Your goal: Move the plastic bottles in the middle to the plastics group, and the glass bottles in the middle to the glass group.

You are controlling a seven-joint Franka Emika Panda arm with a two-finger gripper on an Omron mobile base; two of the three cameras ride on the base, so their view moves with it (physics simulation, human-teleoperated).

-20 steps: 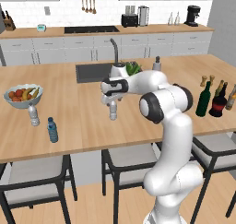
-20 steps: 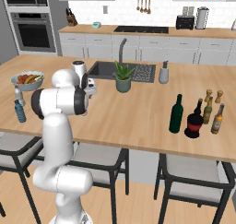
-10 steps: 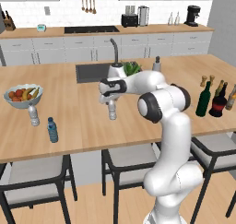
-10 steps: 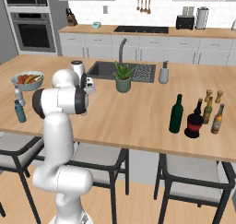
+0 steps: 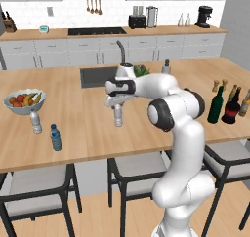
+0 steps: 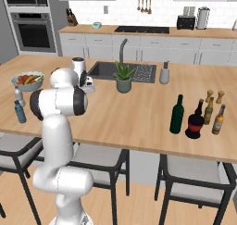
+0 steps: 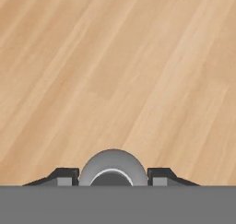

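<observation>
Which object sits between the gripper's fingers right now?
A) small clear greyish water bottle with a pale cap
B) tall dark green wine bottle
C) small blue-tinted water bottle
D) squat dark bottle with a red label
A: the gripper stands over the small clear greyish water bottle mid-counter, and the hand view shows its round top between the two fingertips.

**Open wood around the middle bottle; both counter ends crowded**

Bare wooden island counter (image 5: 88, 128) surrounds the small clear greyish water bottle (image 5: 117, 115) on every side. To the left, a pale fruit bowl (image 5: 23, 102), a small clear bottle (image 5: 35, 123) and a small blue bottle (image 5: 56, 137) stand near each other. Behind lie the dark sink (image 5: 100, 76) with its faucet (image 5: 120, 49) and a potted green plant (image 6: 123, 77). At the right end, the tall dark green wine bottle (image 6: 176, 115) and squat dark red-labelled bottle (image 6: 195, 121) stand just beside 2 slim brown bottles (image 6: 218, 120).
</observation>
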